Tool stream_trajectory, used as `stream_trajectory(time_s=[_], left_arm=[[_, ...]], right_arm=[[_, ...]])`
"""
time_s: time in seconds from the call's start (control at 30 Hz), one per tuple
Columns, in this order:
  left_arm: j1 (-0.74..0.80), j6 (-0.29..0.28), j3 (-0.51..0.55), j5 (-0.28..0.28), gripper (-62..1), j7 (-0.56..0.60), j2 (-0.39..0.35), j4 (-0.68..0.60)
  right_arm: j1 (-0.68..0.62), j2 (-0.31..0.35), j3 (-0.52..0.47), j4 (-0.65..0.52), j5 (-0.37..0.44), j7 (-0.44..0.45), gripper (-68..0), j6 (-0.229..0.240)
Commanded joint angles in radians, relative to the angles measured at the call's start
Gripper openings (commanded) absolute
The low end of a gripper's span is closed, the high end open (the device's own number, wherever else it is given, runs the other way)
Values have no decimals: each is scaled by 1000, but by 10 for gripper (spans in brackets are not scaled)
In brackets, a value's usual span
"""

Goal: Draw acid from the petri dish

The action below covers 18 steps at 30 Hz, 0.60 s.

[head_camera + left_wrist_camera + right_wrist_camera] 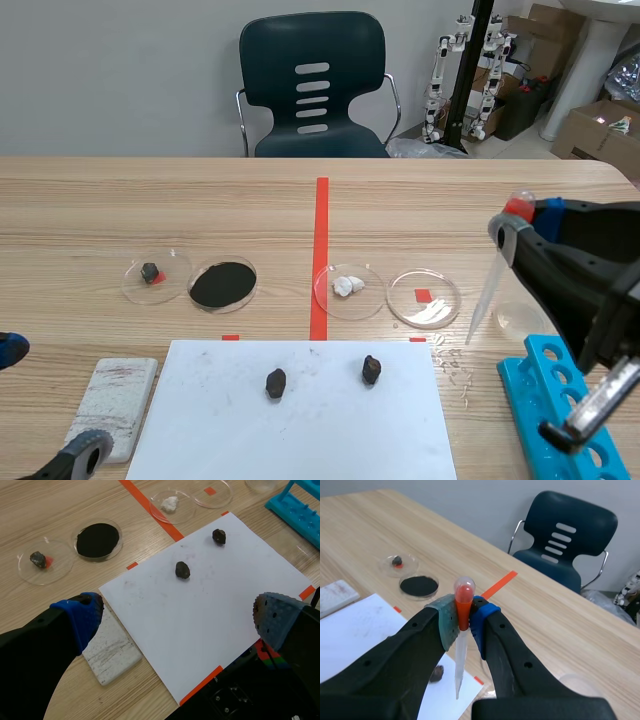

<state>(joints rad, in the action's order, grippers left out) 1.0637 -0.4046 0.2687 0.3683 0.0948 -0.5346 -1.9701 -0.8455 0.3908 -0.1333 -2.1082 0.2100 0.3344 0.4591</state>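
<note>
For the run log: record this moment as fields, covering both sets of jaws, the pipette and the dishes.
right jaws: shut on the pipette, tip down
pipette tip: beside the clear dish, not dipped in it
left jaws: open, holding nothing, beside the white sheet
dish row: stone dish, black powder dish, white lump dish, then the clear dish
on sheet: two dark stones

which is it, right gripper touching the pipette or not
Touching. The right wrist view shows the right gripper shut on the pipette, a pad pressed to each side of its red neck.
</note>
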Motion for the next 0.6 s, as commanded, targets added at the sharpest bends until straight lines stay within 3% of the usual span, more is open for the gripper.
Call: stream_trajectory(time_s=[0.0, 0.27, 0.57], left_arm=[[-3, -2, 1, 10, 14, 16, 7, -8], [-3, -2, 1, 10, 14, 16, 7, -8], [-3, -2, 1, 10, 14, 16, 7, -8]], right_arm=[[-24, 2, -24, -24, 6, 21, -610, 26], [-124, -3, -122, -40, 6, 111, -610, 149], [-124, -3, -126, -40, 6, 114, -609, 159]])
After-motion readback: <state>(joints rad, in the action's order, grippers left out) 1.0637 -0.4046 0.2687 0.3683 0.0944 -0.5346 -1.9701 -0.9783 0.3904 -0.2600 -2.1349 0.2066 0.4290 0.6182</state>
